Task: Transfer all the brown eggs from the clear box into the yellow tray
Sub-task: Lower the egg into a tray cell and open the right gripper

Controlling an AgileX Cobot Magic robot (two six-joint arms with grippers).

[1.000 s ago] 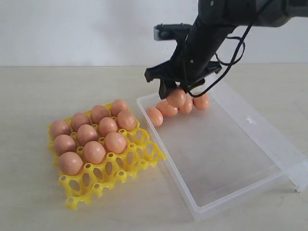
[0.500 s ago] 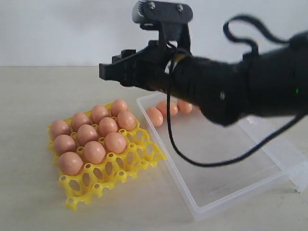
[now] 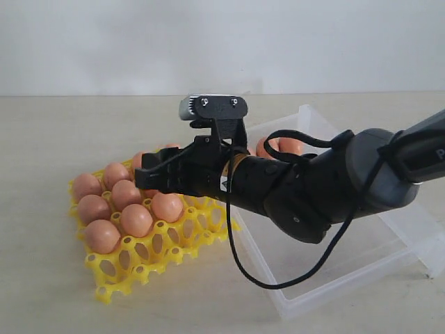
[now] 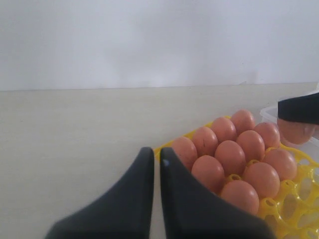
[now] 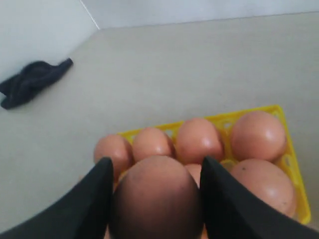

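Brown egg (image 5: 157, 204) is clamped in right gripper (image 5: 155, 167) above yellow tray (image 3: 149, 254) for a free cup; left gripper (image 4: 155, 154) is closed, empty

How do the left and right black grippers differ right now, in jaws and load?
The left black gripper has its jaws shut together and empty. The right black gripper has its jaws apart, clamped on a brown oval egg. The right one is above the filled cups of the bright yellow plastic egg tray; the left one is held away from the tray. Both are dark and tapered.
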